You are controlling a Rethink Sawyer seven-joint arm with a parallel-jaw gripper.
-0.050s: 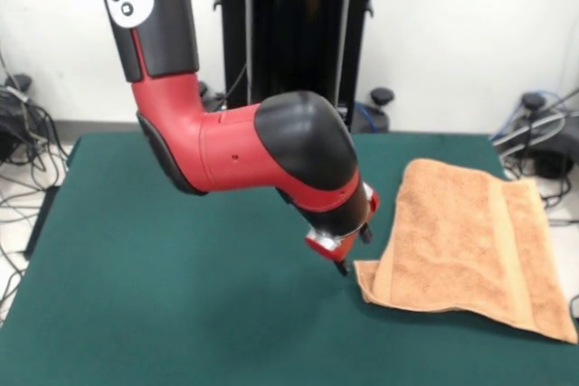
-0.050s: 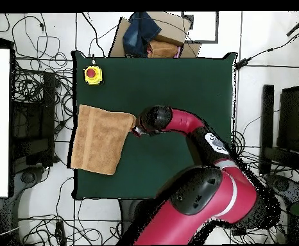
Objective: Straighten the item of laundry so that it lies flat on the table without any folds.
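Observation:
The item of laundry (image 1: 461,241), an orange-tan terry towel, lies at the right side of the green table (image 1: 181,296) in the front view. It is doubled over, with one stripe band near its left edge and another towards its right. Its right side reaches the table's edge. From overhead the towel (image 2: 99,138) sits at the table's (image 2: 178,83) left edge. My gripper (image 1: 351,255) is low over the table, right at the towel's near-left corner. The overhead view shows the gripper (image 2: 134,131) against the towel's right edge near one corner. The arm's wrist hides its tips.
A yellow box with a red button (image 2: 92,74) stands on the table near the towel, at a corner. A cardboard box with blue cloth (image 2: 153,35) sits past the table's top edge overhead. Cables cover the floor around the table.

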